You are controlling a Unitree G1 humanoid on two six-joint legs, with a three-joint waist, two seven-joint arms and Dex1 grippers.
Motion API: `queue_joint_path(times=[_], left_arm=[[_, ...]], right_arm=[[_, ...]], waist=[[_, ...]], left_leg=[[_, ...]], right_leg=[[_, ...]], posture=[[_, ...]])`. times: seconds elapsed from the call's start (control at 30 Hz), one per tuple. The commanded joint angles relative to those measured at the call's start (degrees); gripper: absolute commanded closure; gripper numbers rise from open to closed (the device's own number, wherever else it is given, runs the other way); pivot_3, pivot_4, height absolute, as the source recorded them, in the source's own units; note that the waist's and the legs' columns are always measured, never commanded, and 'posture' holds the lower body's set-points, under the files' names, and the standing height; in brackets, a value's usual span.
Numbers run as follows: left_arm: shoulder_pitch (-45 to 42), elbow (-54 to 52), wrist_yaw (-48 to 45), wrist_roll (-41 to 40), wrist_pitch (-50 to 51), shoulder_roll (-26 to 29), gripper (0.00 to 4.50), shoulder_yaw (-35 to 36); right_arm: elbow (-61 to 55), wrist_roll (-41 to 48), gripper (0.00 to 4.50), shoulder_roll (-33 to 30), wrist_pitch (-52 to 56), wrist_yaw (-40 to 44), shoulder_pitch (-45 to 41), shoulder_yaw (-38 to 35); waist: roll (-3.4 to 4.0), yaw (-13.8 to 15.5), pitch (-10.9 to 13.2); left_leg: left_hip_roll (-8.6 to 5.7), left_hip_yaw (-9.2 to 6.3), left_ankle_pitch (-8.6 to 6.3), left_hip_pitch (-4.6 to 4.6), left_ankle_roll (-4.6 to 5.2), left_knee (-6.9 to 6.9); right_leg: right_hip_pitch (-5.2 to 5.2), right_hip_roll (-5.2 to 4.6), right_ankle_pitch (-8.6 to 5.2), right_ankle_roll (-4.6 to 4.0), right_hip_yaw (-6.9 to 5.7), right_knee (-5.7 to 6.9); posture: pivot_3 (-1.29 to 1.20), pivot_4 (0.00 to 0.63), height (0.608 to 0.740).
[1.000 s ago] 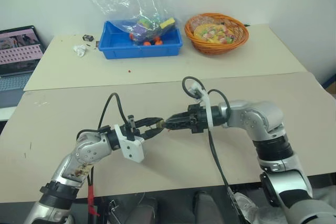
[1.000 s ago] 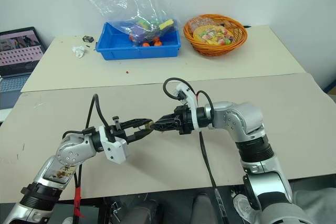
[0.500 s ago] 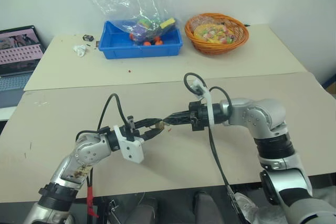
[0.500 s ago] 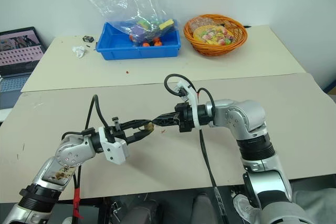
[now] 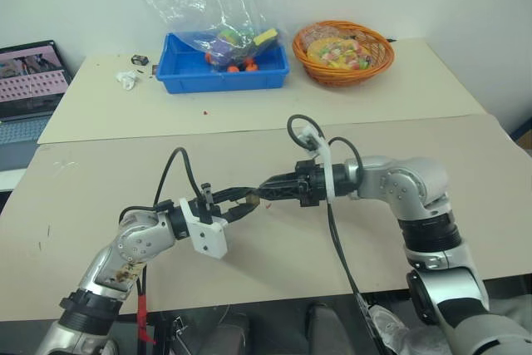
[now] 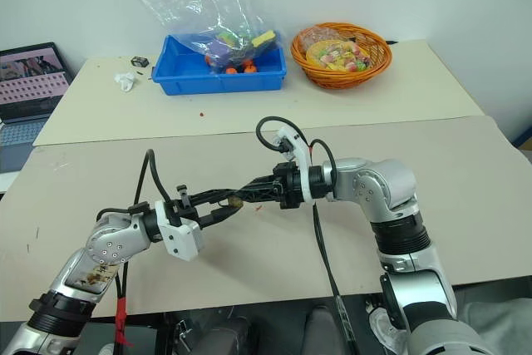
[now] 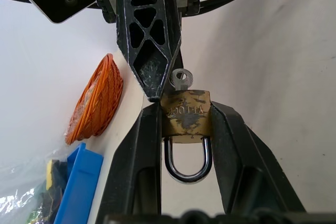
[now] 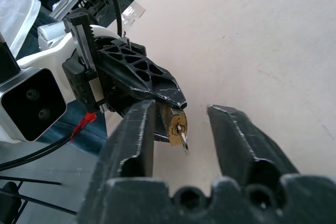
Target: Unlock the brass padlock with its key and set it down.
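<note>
The left claw (image 7: 185, 124) pinches the brass padlock (image 7: 186, 116) by its two narrow sides, one black finger (image 7: 137, 166) on each side of the body. The padlock is held above the worktop (image 5: 274, 263), clear of the surface. Its silver shackle (image 7: 187, 160) sits seated in the body and points back between the left fingers toward the wrist. A small silver key (image 7: 181, 79) projects from the keyhole end, on the side facing away from the left claw.

The right claw (image 8: 181, 129) meets the left claw tip to tip from the opposite side. Its fingers are spread, with a clear gap between them, and they grip nothing. The key (image 8: 182, 139) lies in that gap. One right finger (image 8: 137, 135) stands just beside the padlock body; whether it touches cannot be told. The other right finger stands apart from the key.

Beyond both claws, on the far worktop, rest a blue bin (image 5: 223, 69) and an orange basket (image 5: 342, 50), well apart from the padlock.
</note>
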Motion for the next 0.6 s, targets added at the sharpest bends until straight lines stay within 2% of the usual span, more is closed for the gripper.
queue_joint_path(times=[0.03, 0.6], left_arm=[[-0.5, -2.0, 0.6, -1.0, -0.4, 0.4, 3.68, 0.3], [-0.4, -2.6, 0.6, -1.0, -0.2, 0.6, 3.68, 0.5]], right_arm=[[-1.8, 1.8, 2.56, 0.2, 0.3, 0.0, -0.4, -1.7], [-2.3, 3.8, 2.56, -1.7, 1.2, -0.3, 1.6, -3.2]], waist=[[0.0, 0.0, 0.0], [0.0, -0.1, 0.0]], left_leg=[[0.0, 0.0, 0.0, 0.0, 0.0, 0.0], [0.0, 0.0, 0.0, 0.0, 0.0, 0.03]], right_leg=[[0.0, 0.0, 0.0, 0.0, 0.0, 0.0], [0.0, 0.0, 0.0, 0.0, 0.0, 0.0]], posture=[[0.0, 0.15, 0.74], [0.0, 0.15, 0.74]])
